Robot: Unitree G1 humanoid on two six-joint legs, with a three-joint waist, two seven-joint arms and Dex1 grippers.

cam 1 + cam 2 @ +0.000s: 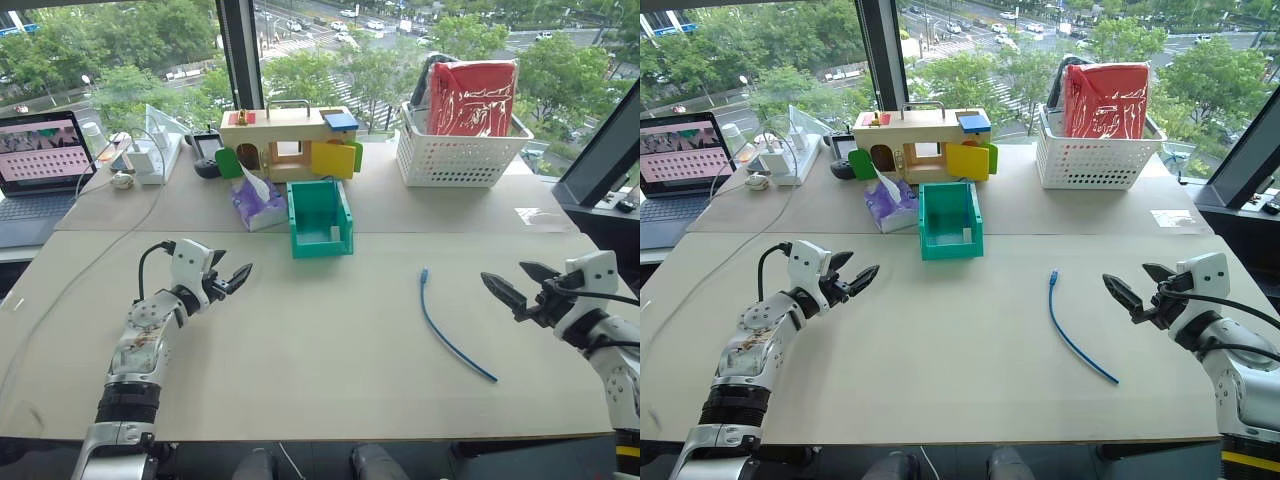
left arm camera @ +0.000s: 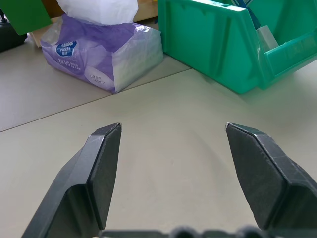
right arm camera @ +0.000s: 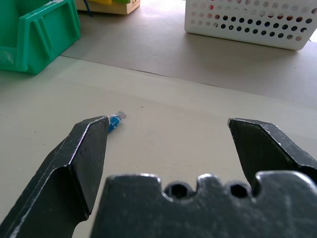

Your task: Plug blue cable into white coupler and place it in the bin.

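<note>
Nothing is picked up yet: I hold both grippers, left and right, wide and empty. Next, I judge, the right must reach left for the cable.

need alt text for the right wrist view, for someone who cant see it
The right gripper stands open and empty above a beige table, with the plug end of the blue cable lying just past one fingertip. Farther back are the green bin and a white lattice basket.
</note>
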